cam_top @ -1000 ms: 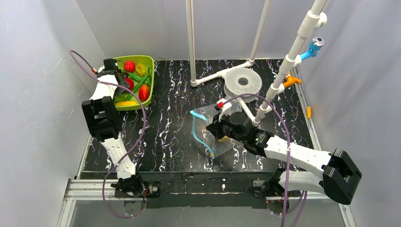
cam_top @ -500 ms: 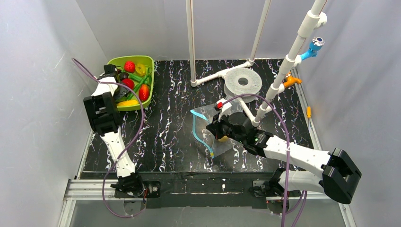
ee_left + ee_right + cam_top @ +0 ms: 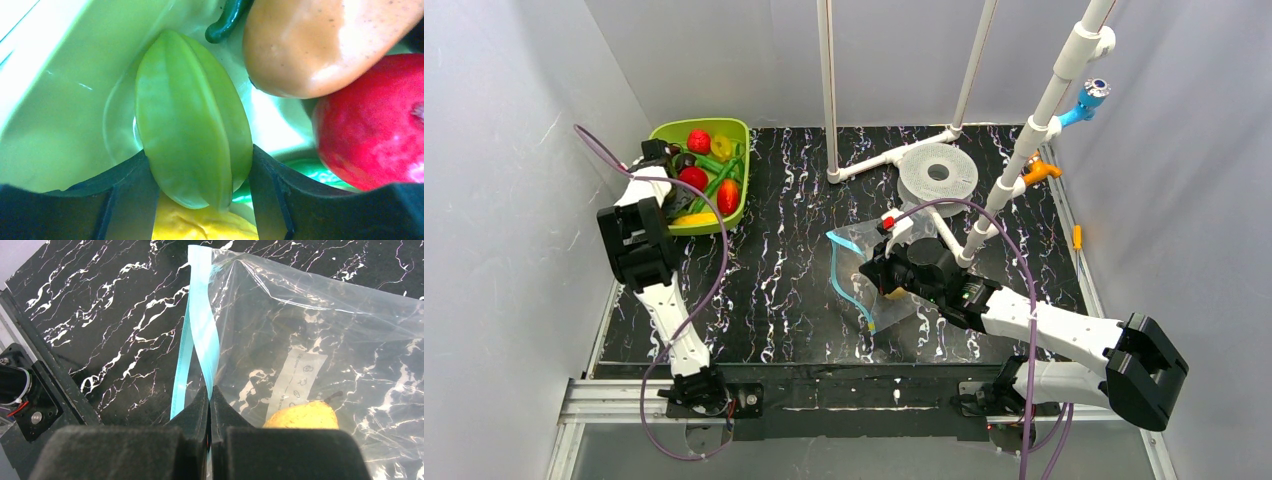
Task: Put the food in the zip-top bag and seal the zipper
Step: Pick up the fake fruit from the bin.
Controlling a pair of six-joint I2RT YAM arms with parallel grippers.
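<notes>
Light-blue zipper [image 3: 202, 325] pinched in right gripper [image 3: 210, 390], jaws pressed together on strip. Zip-top bag [image 3: 320, 325] lies mid-table on black marbled table [image 3: 774, 290], mouth edge facing left. Yellow fruit [image 3: 300, 416] inside bag, just beside white label [image 3: 300, 375]. Far left: left gripper [image 3: 199, 155] down in lime-green tray [image 3: 742, 128], fingers clamped either side of green starfruit [image 3: 190, 110]. Red fruit [image 3: 370, 120] and tan fruit [image 3: 320, 45] just beside.

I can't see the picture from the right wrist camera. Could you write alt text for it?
The right hand pinches the light-blue zipper of a clear bag over a black marbled table. A yellow fruit sits inside the bag, next to a white label.
</notes>
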